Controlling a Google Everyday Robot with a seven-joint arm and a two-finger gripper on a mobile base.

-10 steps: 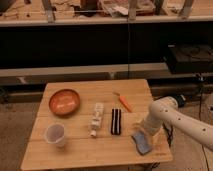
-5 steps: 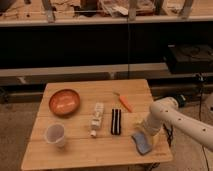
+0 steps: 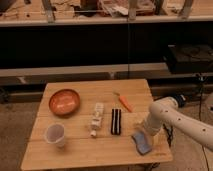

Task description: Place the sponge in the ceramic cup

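Sponge (image 3: 141, 143) of blue foam, oblong with its long axis running back-to-front, lies near the wooden slatted table's (image 3: 100, 156) front right corner right beneath the white arm's gripper (image 3: 145, 133), which is open, with the pale ceramic cup (image 3: 55, 135) well apart leftward.

You get warm, dim light from above on the worktop (image 3: 100, 92); under the far shelf (image 3: 90, 21) it is black; the pincer (image 3: 143, 136) sits lit at near right.
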